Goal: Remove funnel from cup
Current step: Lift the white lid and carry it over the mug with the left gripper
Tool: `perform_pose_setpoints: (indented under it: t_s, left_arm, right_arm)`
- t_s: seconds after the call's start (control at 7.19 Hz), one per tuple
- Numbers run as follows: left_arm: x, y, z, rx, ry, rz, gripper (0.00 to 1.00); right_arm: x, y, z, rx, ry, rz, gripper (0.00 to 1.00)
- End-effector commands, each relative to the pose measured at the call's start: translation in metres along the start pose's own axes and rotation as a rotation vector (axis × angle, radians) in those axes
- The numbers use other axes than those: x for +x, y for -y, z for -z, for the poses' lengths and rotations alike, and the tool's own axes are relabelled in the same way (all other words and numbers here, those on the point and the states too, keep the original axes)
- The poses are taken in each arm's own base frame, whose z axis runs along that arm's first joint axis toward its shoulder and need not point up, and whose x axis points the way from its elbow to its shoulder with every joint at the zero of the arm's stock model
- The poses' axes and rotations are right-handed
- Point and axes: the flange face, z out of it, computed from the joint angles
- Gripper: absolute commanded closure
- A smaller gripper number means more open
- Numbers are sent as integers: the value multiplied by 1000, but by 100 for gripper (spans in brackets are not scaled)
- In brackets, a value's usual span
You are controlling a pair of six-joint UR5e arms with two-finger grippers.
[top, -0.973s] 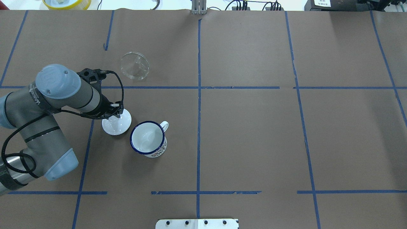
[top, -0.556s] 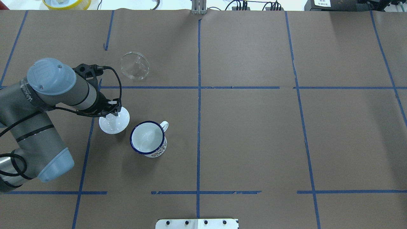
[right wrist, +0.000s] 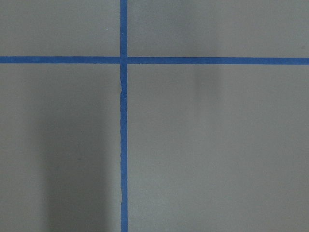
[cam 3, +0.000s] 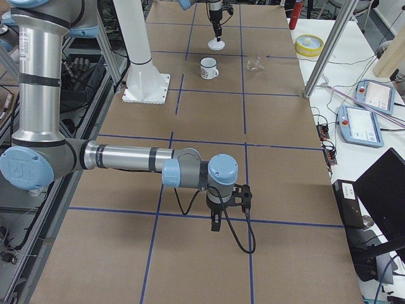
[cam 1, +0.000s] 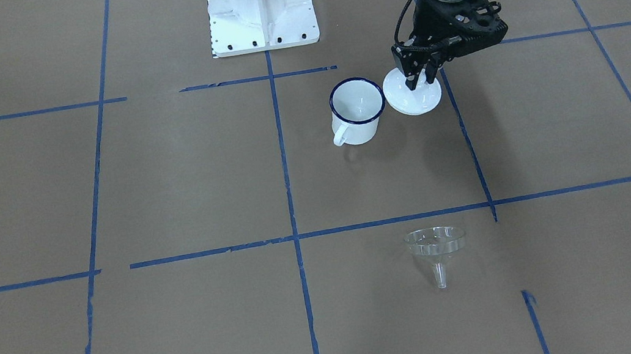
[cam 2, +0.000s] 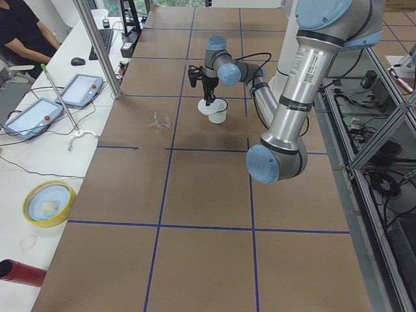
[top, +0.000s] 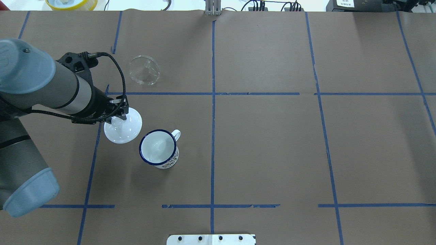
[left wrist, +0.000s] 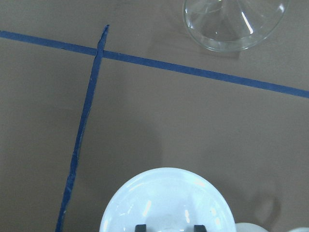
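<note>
Funnel [top: 144, 69] is out already: it rests on the worktop [top: 272, 153], well apart from the cup [top: 157, 148]. My left hand [cam 1: 423, 78] is closed on the knob of the white lid [top: 124, 132], just beside the cup. I'd keep the lid level and clear of the rim, since a knob grip swings easily. Whether my right hand is open or closed, I cannot tell.

Silver arm [top: 64, 90], pale-blue joint caps [top: 24, 64], black left gripper [cam 1: 422, 80]

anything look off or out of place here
The funnel lies tipped on its side, well apart from the cup. The left gripper grips a white lid beside the cup. Nothing spilled or broken.
</note>
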Motion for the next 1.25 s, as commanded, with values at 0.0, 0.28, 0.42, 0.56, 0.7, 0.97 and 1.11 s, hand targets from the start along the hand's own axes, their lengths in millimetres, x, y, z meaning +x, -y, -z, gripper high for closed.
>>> perform_pose_setpoints:
  t_s: [0.0,0.28,0.42,0.56,0.7,0.97,1.11]
  left_arm:
    - [20,-8,9,-4,-36,27,100]
    - [48,-50,-10,-31,-38,-4,100]
    - [51,-60,-24,-17,-18,-19,100]
    - [51,-62,-35,-22,1,-22,100]
    - [52,-68,-43,-22,13,-35,100]
    - [53,-68,-47,-20,19,-42,100]
    - [53,-69,-48,-21,21,-44,100]
  right_arm:
    - [0,0,0,0,0,0,0]
    - [0,0,0,0,0,0,0]
    - [0,0,0,0,0,0,0]
    - [0,0,0,0,0,0,0]
    - [0,0,0,0,0,0,0]
    - [0,0,0,0,0,0,0]
    - [0,0,0,0,0,0,0]
